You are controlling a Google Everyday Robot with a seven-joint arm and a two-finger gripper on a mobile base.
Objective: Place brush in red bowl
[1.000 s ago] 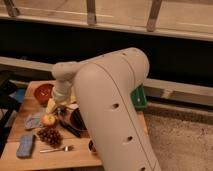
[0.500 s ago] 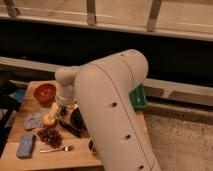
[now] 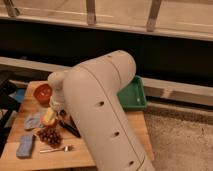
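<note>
Brush [image 3: 71, 129] lies flat mid-table, dark handle running diagonally toward the near edge. Its right part is hidden under the arm [image 3: 107, 115], so we can't tell which end carries the head. Gripper [image 3: 51, 114] hangs just left of the brush's far end, jaws spread wide with nothing in them that we can see, so the pick is not yet made. Red bowl [image 3: 43, 92] sits near the far left corner of the table [image 3: 141, 131], close behind the gripper, so it's a short carry. Step in hand, as we judge it: line up and grab. We want the jaws turned across the handle, centred on the shaft, then straight down close to the wood; a slim handle likely rolls or skids out if we close off-centre. Clutter is tight: dark red grape-like cluster [image 3: 50, 135] just beside the brush toward the near edge, grey-blue cloth [image 3: 32, 120] toward the left edge, fork [image 3: 56, 148] by the near edge. We keep the descent clear of the cluster. After closing, we lift above the bowl's rim, move over, release low. The brush looks longer than the bowl is wide, so it probably leans on the rim and a high drop may tip it out. Green tray [image 3: 132, 96] at the far right corner is out of the way.
</note>
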